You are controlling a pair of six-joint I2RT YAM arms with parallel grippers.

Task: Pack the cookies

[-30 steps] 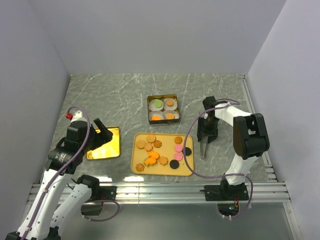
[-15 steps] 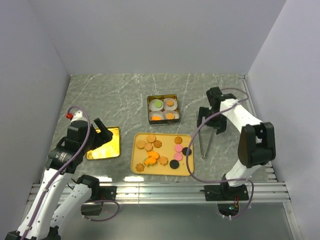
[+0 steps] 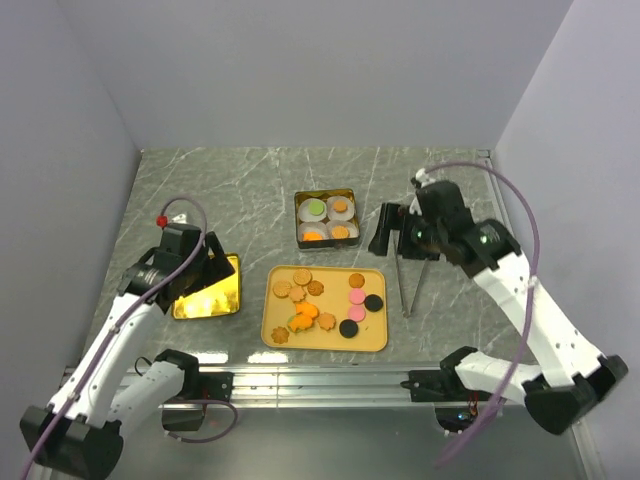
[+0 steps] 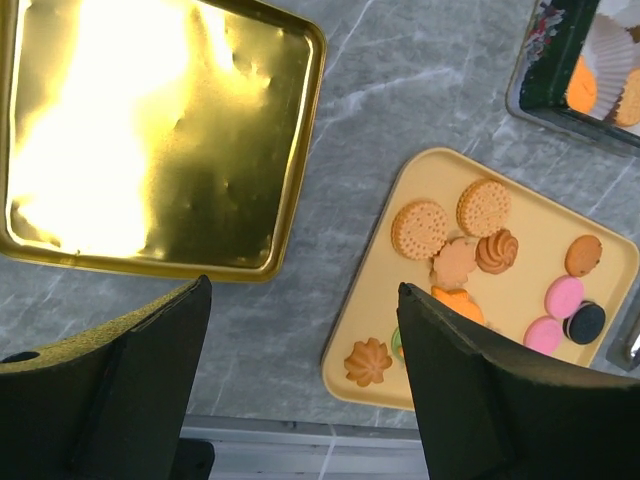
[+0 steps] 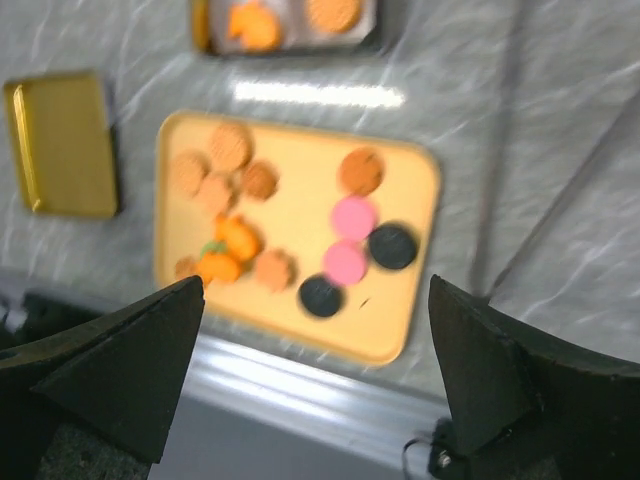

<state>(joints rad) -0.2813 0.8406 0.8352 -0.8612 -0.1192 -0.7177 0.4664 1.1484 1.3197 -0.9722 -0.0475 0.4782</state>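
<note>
My right gripper (image 3: pixel 384 232) has lifted off the thin metal tongs (image 3: pixel 403 285), left lying just right of the flat yellow tray (image 3: pixel 372 335). It and my left gripper (image 3: pixel 205 268) gape empty. The small multicoloured cookies (image 3: pixel 320 300) remain on that tray, unpacked.

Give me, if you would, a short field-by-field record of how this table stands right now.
Tray: yellow tray, near centre, holding loose cookies in brown, orange, pink and black
Box: open tin behind the tray, four paper cups, a cookie in each
Lid: gold lid lying flat, left of the tray
Tool: tongs on the table right of the tray, not held
Left arm: left gripper open, empty, by the lid
Right arm: right gripper open, empty, raised right of the tin
</note>
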